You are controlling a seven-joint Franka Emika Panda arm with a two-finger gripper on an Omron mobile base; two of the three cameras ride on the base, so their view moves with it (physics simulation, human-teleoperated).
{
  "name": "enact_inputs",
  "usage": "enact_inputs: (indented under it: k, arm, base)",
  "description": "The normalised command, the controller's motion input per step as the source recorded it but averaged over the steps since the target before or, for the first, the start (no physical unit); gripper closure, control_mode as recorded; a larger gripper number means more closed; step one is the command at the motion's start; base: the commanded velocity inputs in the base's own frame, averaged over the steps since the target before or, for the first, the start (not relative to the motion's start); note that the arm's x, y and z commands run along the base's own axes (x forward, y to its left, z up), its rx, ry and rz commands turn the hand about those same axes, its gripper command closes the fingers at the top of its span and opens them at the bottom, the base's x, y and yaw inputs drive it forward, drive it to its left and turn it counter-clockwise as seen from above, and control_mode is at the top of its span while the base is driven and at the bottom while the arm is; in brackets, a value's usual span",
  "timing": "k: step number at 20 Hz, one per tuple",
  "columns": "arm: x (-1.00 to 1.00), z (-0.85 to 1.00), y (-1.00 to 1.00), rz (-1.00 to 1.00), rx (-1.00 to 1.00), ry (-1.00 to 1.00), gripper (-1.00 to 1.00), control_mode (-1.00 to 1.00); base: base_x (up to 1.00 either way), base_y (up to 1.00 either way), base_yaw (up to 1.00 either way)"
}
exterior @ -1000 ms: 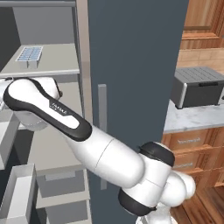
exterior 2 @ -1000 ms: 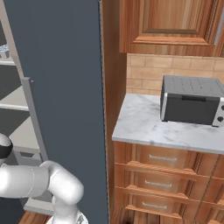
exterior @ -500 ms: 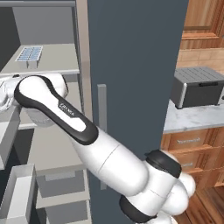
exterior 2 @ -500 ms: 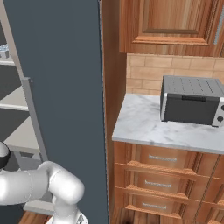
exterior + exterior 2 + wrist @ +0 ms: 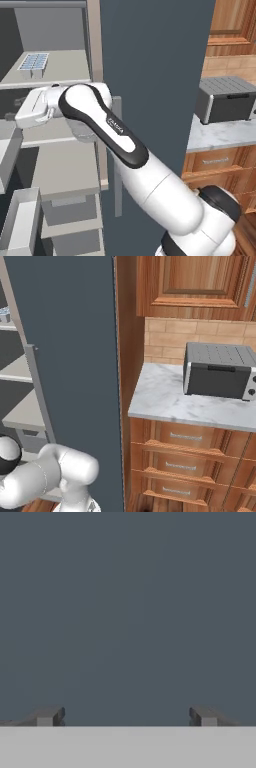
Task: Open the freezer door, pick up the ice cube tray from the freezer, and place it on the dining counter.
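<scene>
The freezer stands open, its light grey shelves and drawers showing. The pale-blue ice cube tray lies flat on the upper shelf, towards the left. White bins on the inside of the swung-out freezer door show at the lower left. My arm reaches left across the shelves, and the white hand hangs just below the tray's shelf. In the hand view my gripper is open, fingertips far apart with nothing between them, facing a flat slate-grey surface close ahead. The dining counter is out of view.
The plain slate-grey door with its vertical bar handle stands shut right of the freezer. Further right a grey toaster oven sits on a small marble counter above wooden drawers.
The jaws have spread wide. The hand has shifted a little to the right and the forearm has swung right, away from the shelves. The tray has not moved.
</scene>
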Motion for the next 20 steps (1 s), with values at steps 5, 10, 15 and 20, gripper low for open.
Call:
enact_inputs:
  k: [5, 10, 15, 20]
  arm:
    - [-0.29, 0.00, -0.60, -0.16, -0.02, 0.04, -1.00, -1.00]
    - [-0.19, 0.00, -0.52, -0.25, -0.01, 0.05, -1.00, -1.00]
    - [-0.01, 0.00, -0.44, -0.31, -0.03, 0.09, -1.00, -1.00]
    - [-0.01, 0.00, -0.53, -0.24, -0.01, 0.16, -1.00, -1.00]
  base:
    - [0.00, 0.00, 0.00]
    - [0.00, 0.00, 0.00]
    - [0.00, 0.00, 0.00]
    - [0.00, 0.00, 0.00]
